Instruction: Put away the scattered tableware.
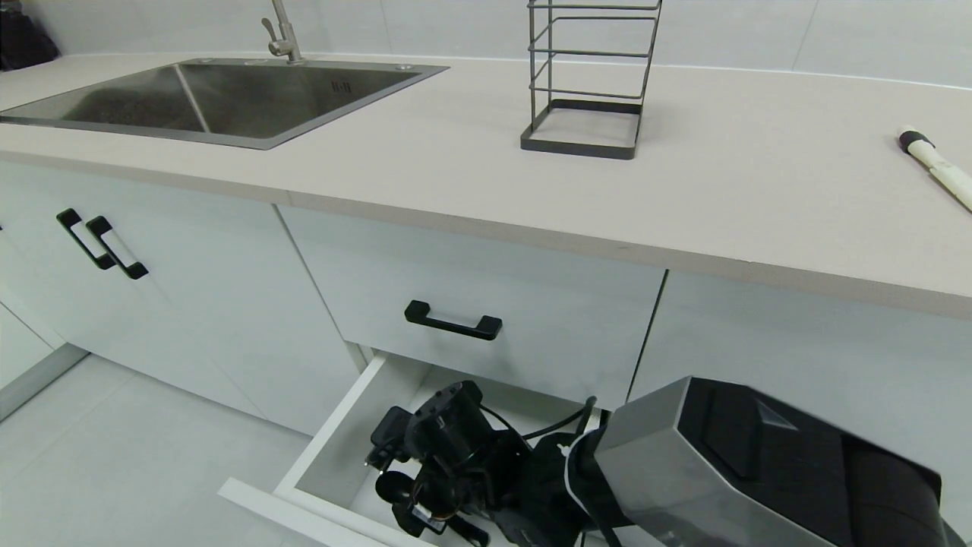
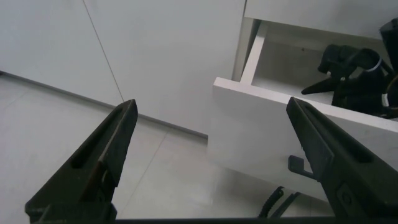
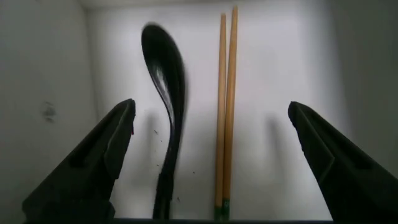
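A black spoon point(image 3: 166, 74) and a pair of wooden chopsticks point(image 3: 226, 106) lie side by side on the white floor of the open lower drawer point(image 1: 332, 437). My right gripper point(image 3: 211, 106) hangs open just above them, with nothing between its fingers; in the head view it point(image 1: 425, 513) sits down inside the drawer. A cream-handled utensil with a black band point(image 1: 935, 161) lies on the counter at the far right. My left gripper point(image 2: 211, 102) is open and empty, out to the side of the drawer's front panel point(image 2: 249, 137), well above the floor.
A dark wire rack point(image 1: 588, 83) stands on the counter's middle, and a steel sink point(image 1: 220, 95) with a tap is at the back left. A shut drawer with a black handle point(image 1: 452, 320) sits right above the open one.
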Motion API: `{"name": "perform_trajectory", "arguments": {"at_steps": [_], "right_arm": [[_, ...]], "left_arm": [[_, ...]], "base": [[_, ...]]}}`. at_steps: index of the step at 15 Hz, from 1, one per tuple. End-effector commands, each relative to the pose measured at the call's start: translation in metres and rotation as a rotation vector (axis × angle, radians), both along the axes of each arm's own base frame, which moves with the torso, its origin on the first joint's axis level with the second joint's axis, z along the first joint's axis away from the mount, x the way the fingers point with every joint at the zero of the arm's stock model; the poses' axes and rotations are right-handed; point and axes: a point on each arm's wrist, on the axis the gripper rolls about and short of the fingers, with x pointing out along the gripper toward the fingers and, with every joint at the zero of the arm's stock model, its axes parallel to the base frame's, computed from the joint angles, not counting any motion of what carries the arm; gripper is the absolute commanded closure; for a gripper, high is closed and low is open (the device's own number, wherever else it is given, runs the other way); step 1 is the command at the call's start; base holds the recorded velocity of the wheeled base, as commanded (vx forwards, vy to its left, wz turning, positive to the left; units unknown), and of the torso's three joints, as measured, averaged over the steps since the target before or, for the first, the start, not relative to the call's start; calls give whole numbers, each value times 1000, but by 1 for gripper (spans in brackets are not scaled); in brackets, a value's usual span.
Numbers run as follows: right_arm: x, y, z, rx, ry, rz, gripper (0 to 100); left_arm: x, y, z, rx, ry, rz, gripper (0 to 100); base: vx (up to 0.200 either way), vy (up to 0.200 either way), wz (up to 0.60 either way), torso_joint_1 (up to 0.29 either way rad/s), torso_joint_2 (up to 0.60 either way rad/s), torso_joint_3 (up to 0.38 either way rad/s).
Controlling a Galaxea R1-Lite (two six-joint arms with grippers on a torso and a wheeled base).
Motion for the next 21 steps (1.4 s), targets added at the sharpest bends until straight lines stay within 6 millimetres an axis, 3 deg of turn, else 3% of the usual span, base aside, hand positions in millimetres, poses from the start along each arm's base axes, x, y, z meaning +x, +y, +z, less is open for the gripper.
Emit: {"name": "perform_trajectory", "arguments": {"at_steps": [1,9,16,21], "right_arm": [[-10,1,34,40,-34,3,0],[-30,-27,92,86,-88,-20,0],[-53,-68,96,221,-165,-10,0],[-85,-126,96,296,-194,89,0]], "left_arm": [[0,0,0,-1,-1,1,0],[0,0,0,0,0,1,0],[0,0,0,-1,0,1,0],[0,0,0,-1,0,1,0]], "base": [[0,0,0,0,0,0],[0,0,0,0,0,0],[0,0,0,0,0,0],[0,0,0,0,0,0]]}}
